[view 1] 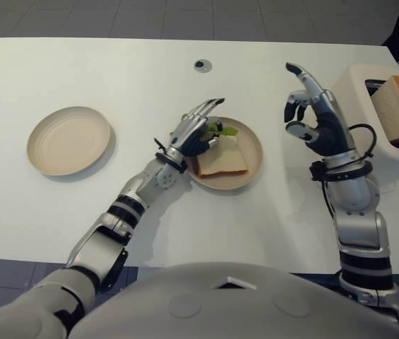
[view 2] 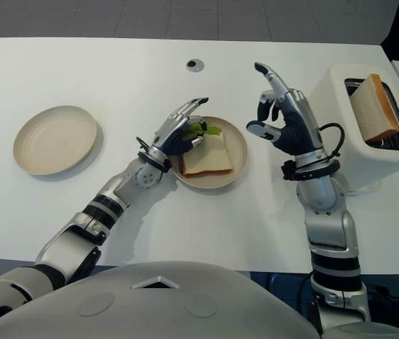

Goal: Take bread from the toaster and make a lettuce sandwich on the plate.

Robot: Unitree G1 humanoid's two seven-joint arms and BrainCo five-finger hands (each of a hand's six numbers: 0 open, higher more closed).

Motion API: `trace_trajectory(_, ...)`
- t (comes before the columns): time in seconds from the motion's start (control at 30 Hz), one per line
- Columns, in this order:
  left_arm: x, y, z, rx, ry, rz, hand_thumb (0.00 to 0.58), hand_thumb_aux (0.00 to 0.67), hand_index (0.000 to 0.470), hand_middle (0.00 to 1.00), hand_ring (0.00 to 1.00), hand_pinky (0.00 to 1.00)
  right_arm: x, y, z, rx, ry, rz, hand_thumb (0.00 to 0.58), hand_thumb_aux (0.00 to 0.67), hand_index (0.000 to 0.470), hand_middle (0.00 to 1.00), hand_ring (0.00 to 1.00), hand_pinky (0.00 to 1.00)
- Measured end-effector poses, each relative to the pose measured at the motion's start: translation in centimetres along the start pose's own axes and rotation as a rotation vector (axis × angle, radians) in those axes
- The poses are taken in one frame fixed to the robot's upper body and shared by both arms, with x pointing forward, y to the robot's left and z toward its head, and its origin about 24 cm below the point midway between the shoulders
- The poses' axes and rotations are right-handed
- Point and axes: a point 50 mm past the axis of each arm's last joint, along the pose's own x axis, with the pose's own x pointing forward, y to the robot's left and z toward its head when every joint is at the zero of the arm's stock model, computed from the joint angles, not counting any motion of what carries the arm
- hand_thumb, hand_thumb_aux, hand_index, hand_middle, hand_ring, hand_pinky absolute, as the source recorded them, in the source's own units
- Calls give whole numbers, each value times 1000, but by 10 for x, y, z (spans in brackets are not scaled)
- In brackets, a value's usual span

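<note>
A white rectangular table [view 1: 114,70] carries a white box-shaped toaster [view 1: 354,88] at its right edge; an upright slice of pale brown bread [view 1: 397,109] stands in the toaster's slot, its top well above the opening. Near the middle of the table sits a round tan plate [view 1: 253,167]; a flat slice of white bread [view 1: 222,159] lies on it, and a green lettuce leaf [view 1: 222,130] rests at that slice's far edge. The left hand [view 1: 193,133] lies over the plate's left rim, at the lettuce leaf; whether it grips the leaf I cannot tell. The right hand [view 2: 284,116] is raised above the table between the plate and the toaster, released and empty; one finger is straight, the others loosely bent. A second round cream plate [view 1: 68,140] sits well to the left; a small round metal fitting [view 1: 203,66] is set in the table's far side.
</note>
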Motion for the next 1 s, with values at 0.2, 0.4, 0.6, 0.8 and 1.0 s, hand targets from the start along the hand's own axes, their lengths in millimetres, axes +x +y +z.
trace_trajectory(0.2,3,-8,18,-28,-82,-12,580,670,470,0,0,0,-3,0,-8,-1,29,-3,0,0,0,671,671,671)
trace_trajectory(0.4,-5,-8,26,-13,-121,-69,580,670,470,0,0,0,-4,-11,-13,-41,42,-38,0,0,0,663,663,663)
trace_trajectory(0.6,-19,-25,9,75,-35,-237,454,357,251,0,0,0,-1,-51,-10,-154,32,-148,0,0,0,369,369,369)
trace_trajectory(0.8,-23,-24,7,110,-31,-261,0,0,0,0,0,0,-17,-131,-27,-399,210,-371,0,0,0,0,0,0)
trace_trajectory(1.0,-29,3,21,42,-52,-100,0,0,0,0,0,0,-63,-134,-101,-632,603,-195,0,0,0,0,0,0)
